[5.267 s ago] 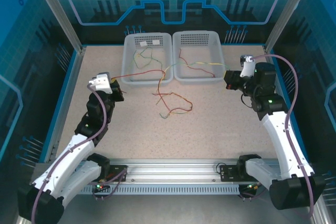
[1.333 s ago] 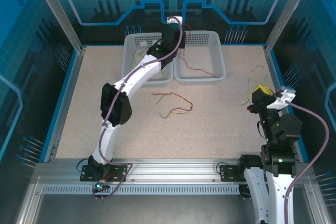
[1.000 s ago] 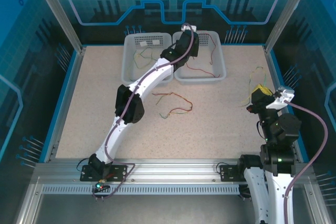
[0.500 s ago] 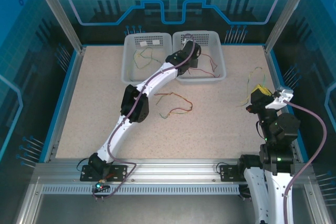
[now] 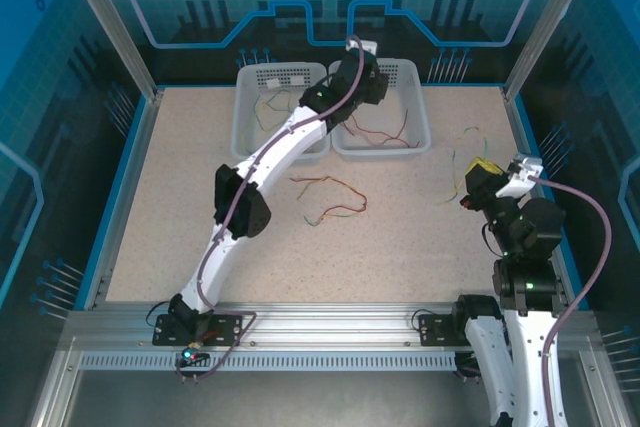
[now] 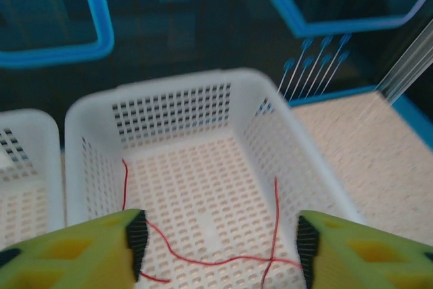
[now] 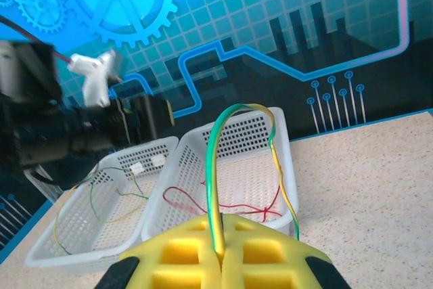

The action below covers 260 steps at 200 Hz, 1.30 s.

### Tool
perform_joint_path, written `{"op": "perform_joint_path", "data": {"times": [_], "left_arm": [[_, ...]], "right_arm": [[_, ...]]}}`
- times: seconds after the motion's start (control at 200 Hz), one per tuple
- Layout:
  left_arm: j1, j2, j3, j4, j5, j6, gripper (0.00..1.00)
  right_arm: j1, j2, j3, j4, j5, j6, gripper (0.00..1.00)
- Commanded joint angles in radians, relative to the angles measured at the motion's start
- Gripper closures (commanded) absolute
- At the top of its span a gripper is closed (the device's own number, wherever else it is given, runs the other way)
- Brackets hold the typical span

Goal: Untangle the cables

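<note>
— Where are the cables [image 5: 326,183]?
— The red cable [image 6: 216,262] lies in the right basket [image 6: 169,109], beneath the released left hand [image 6: 220,243]. The left basket [image 5: 283,75] holds a yellow-green cable [image 5: 272,105].
— The rest?
— The right hand [image 7: 220,252] clenches a green-yellow cable [image 7: 212,167]. A tangle [image 5: 335,209] sits mid-tabletop [image 5: 170,177].

Left arm [image 5: 262,162] stretched far forward, angled rightward, left gripper [image 6: 218,235] with jaws apart, right arm [image 5: 525,277] folded upright above its base, right gripper [image 7: 221,235] clamped on a green-yellow cable [image 7: 214,160].
</note>
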State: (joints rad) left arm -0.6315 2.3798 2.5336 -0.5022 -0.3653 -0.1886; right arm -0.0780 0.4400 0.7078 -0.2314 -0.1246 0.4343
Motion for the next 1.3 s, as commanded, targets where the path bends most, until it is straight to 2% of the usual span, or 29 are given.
{"op": "perform_joint_path", "data": {"times": [0.0,0.1,0.18,0.265,0.355,0.42,0.47,0.6,0.65,0.73,0.825,0.91,0.995,1.086,1.211,1.296], "left_arm": [[-0.006,-0.065,0.025,-0.021,0.040,0.050,0.43],[-0.007,-0.121,-0.025,-0.047,0.079,0.050,0.43],[-0.012,-0.236,-0.177,0.020,0.126,0.036,0.41],[-0.023,-0.439,-0.481,0.228,0.186,0.017,0.40],[-0.028,-0.694,-0.903,0.534,0.194,-0.025,0.37],[-0.028,-0.865,-1.179,0.739,0.166,-0.023,0.34],[-0.028,-0.965,-1.348,0.819,0.124,-0.028,0.34],[-0.028,-1.186,-1.652,0.833,0.107,-0.010,0.27],[-0.028,-1.281,-1.771,0.827,0.051,-0.033,0.26],[-0.028,-1.435,-1.939,0.793,-0.098,-0.108,0.24],[-0.028,-1.580,-2.046,0.658,-0.217,-0.157,0.25],[-0.028,-1.664,-2.110,0.570,-0.274,-0.204,0.24],[-0.027,-1.726,-2.140,0.495,-0.294,-0.242,0.24],[-0.028,-1.764,-2.178,0.501,-0.307,-0.252,0.23],[-0.028,-1.750,-2.189,0.528,-0.280,-0.241,0.21],[-0.028,-1.719,-2.180,0.539,-0.271,-0.229,0.19]], "right_arm": [[0.017,-0.010,0.031,0.047,-0.033,0.013,1.00],[0.023,0.037,0.058,0.067,-0.141,-0.008,1.00],[0.043,0.107,0.099,0.096,-0.266,-0.017,1.00],[0.092,0.191,0.153,0.102,-0.337,-0.030,1.00],[0.176,0.300,0.233,0.089,-0.368,-0.068,1.00],[0.262,0.392,0.291,0.081,-0.368,-0.108,1.00],[0.336,0.464,0.335,0.080,-0.350,-0.150,1.00],[0.503,0.648,0.444,0.113,-0.252,-0.234,1.00],[0.529,0.721,0.488,0.141,-0.250,-0.232,1.00],[0.569,0.844,0.564,0.182,-0.230,-0.223,1.00],[0.607,0.988,0.659,0.202,-0.118,-0.198,1.00],[0.619,1.111,0.752,0.219,-0.016,-0.145,1.00],[0.626,1.240,0.853,0.228,0.052,-0.125,1.00],[0.638,1.385,0.985,0.206,0.104,-0.130,1.00],[0.643,1.573,1.184,0.152,0.134,-0.137,1.00],[0.653,1.685,1.322,0.106,0.241,-0.149,1.00]]}}
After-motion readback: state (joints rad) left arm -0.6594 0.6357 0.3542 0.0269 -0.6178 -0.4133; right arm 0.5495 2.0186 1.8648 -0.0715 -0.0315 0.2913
